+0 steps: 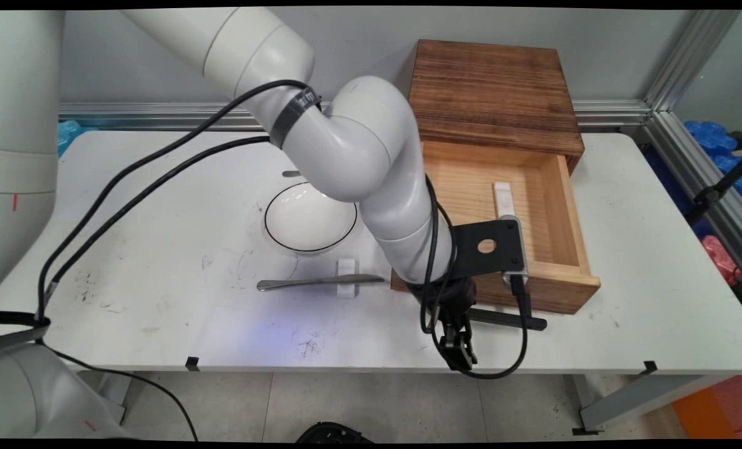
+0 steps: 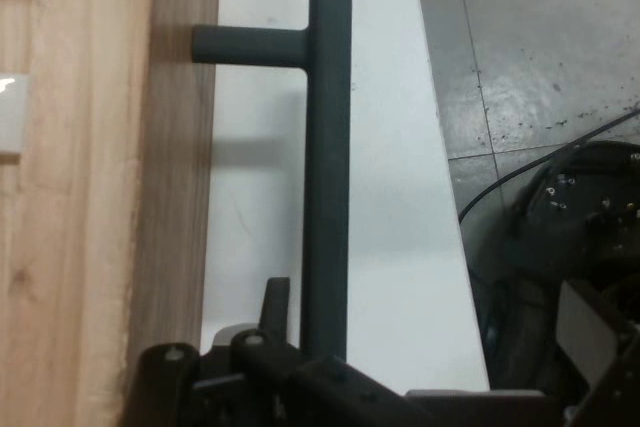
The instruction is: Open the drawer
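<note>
Bowl, white with a dark rim, sits left of the drawer. Knife lies nearer the table's front edge than the bowl, blade propped on a small white rest. Drawer is pulled out of its wooden box; a white block lies inside. Gripper sits at the drawer's black bar handle; finger gap is wide open, so it does not grip the handle.

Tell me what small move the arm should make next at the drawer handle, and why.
Probably lift the pincer straight up, clear of the handle. The drawer stands pulled well out, and the pincer sits right at the handle, near the table's front edge, so pulling farther would seem to gain little.
</note>
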Available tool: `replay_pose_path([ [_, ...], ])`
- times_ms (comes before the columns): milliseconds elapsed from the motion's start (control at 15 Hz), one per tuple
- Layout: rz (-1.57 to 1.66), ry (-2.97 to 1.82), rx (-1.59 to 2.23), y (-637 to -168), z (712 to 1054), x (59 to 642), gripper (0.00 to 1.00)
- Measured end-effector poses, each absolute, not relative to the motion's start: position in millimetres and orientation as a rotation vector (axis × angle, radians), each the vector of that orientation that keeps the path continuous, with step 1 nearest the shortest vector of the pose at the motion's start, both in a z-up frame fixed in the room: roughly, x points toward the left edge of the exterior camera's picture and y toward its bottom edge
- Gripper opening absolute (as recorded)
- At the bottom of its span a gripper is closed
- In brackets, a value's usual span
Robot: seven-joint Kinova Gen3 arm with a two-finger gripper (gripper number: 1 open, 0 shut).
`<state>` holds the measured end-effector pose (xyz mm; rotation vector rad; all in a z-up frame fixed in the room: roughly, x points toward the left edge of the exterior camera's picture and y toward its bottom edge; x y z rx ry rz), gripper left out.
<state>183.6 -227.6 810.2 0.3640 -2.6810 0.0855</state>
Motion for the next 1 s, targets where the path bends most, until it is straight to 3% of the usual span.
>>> replay_pose_path([
  [1000,0.051,-2.686,0.364,-224,797,179,1.0],
])
